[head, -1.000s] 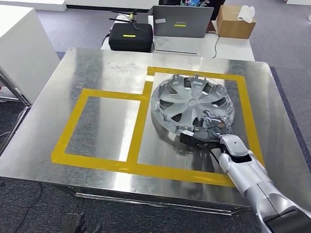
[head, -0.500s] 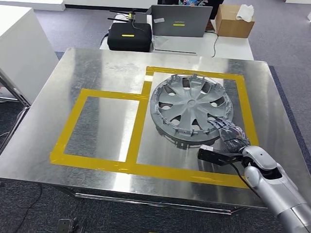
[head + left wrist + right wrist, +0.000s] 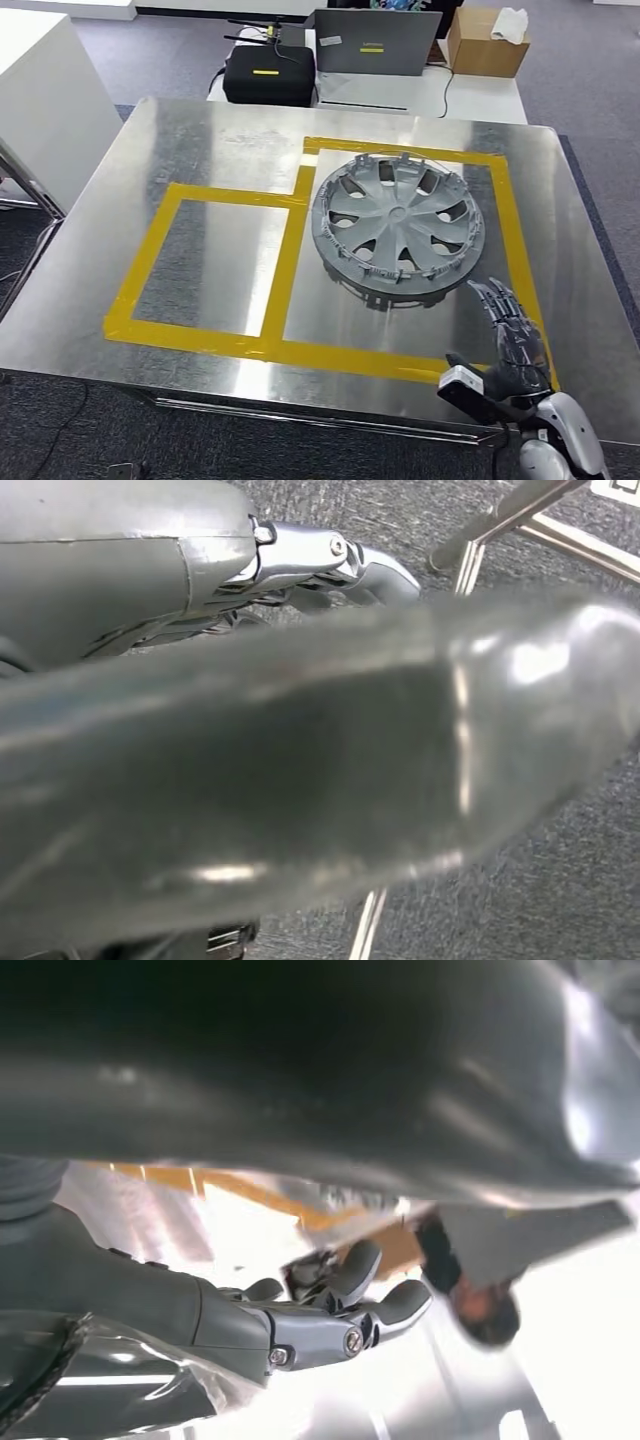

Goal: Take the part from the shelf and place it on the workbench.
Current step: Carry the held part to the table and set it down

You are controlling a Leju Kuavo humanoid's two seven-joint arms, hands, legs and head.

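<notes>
Grey spoked plastic hubcap (image 3: pixel 397 226) lying flat on the brushed-metal worktop (image 3: pixel 211 140), inside a yellow-tape rectangle (image 3: pixel 516 250). Right hand (image 3: pixel 515 340) apart from it, fingers spread, holding nothing. Left hand (image 3: pixel 302 565): down by the carpet, holding nothing.

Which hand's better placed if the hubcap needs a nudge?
Right, probably. The right hand hangs open over the workbench edge beside the hubcap; the left hand is down near the floor.

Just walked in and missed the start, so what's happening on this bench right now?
A grey wheel cover lies flat on the metal workbench, inside the right-hand square of yellow tape. The right robot hand hangs near the bench's front edge with its fingers spread, holding nothing and apart from the cover. So the part looks already set down. The left robot hand is down by the carpet and touches nothing on the bench.
</notes>
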